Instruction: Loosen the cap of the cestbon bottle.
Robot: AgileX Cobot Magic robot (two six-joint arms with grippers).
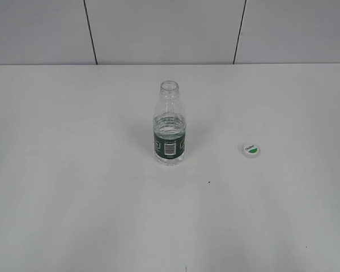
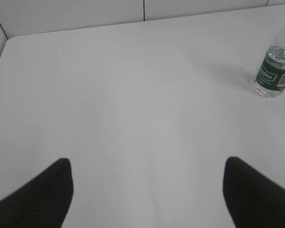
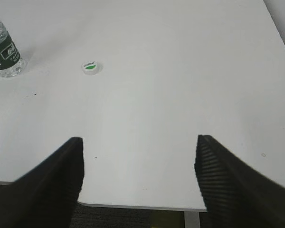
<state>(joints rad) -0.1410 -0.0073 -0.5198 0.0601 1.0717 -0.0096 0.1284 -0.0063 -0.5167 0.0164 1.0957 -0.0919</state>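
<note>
The cestbon bottle (image 1: 169, 127) stands upright at the table's middle, clear with a dark green label, its threaded neck open with no cap on it. It also shows in the left wrist view (image 2: 275, 66) and the right wrist view (image 3: 4, 50). The cap (image 1: 250, 149), white with a green half, lies flat on the table to the bottle's right; it shows in the right wrist view (image 3: 90, 67). My left gripper (image 2: 147, 164) is open and empty, far from the bottle. My right gripper (image 3: 138, 142) is open and empty above the table's near edge. Neither gripper shows in the exterior view.
The white table (image 1: 73, 170) runs back to a white panelled wall (image 1: 158, 28). Its near edge (image 3: 142, 206) shows in the right wrist view, with dark floor below.
</note>
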